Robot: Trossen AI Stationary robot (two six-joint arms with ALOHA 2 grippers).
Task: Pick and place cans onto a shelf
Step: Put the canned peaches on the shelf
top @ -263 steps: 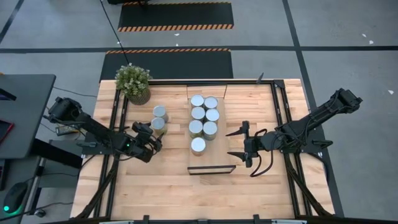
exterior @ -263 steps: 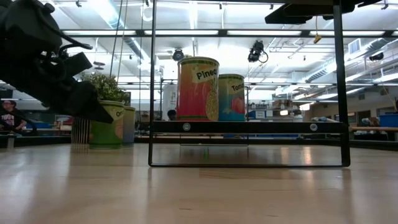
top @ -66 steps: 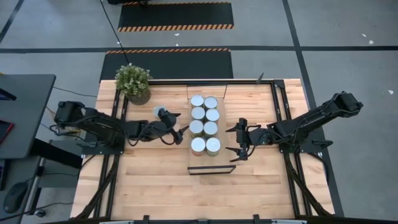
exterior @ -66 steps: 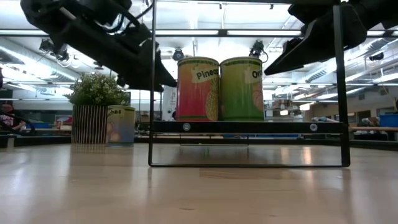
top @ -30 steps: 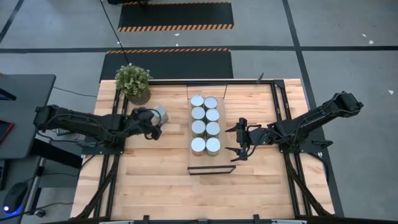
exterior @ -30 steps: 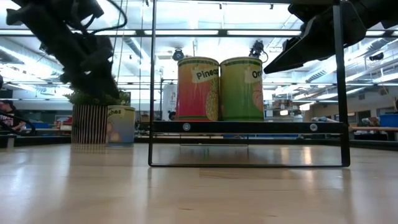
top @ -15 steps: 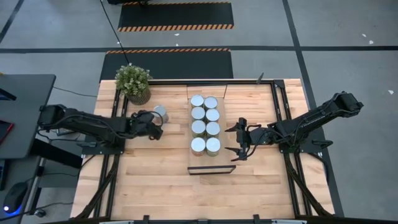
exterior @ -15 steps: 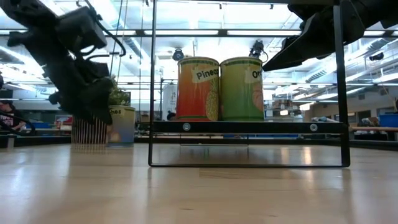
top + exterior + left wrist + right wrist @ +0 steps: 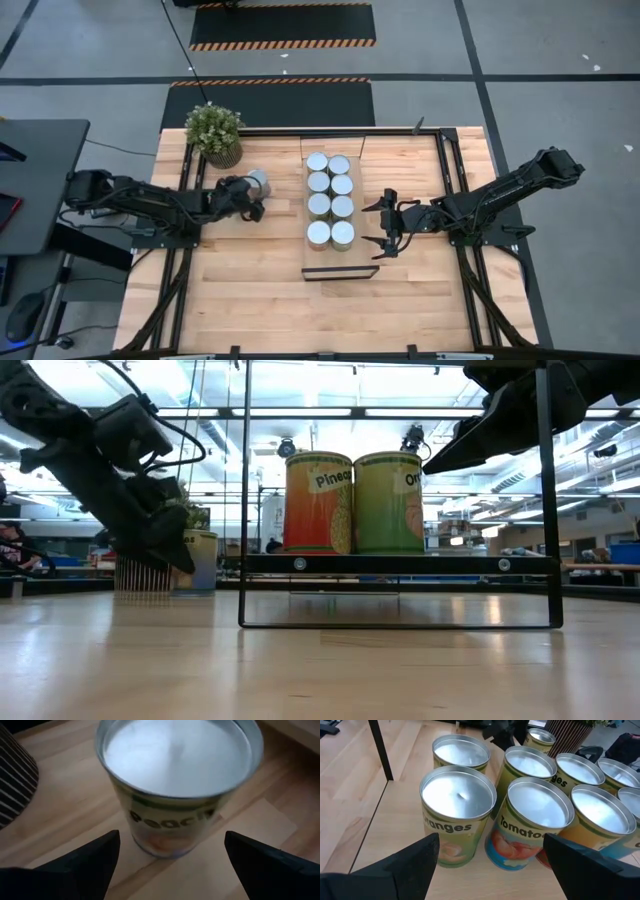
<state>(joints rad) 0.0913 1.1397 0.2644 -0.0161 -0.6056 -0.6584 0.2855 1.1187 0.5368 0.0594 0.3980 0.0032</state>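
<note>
Tabletop [image 9: 260,290]: plant [image 9: 214,131] just beside lone can [image 9: 258,182]; left gripper [image 9: 252,207] open.

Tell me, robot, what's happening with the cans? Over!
Left claw open around last can. Eight cans on shelf. Right claw open, waiting beside shelf. Plant close by.

Eight cans [image 9: 329,200] are standing upright in two rows of four on the shelf [image 9: 339,262], a long, narrow light-wood board in a thin dark metal frame, their silver tops shining. In the right wrist view a green "Oranges" can [image 9: 457,815] is close beside a teal "Tomato" can [image 9: 532,822]. In the low view a red-orange tin [image 9: 318,502] and a green one [image 9: 389,502] are sitting side by side at the near end. A ninth can [image 9: 180,780], lettered "Peach", is standing apart on the tabletop, off the shelf's left side.
</note>
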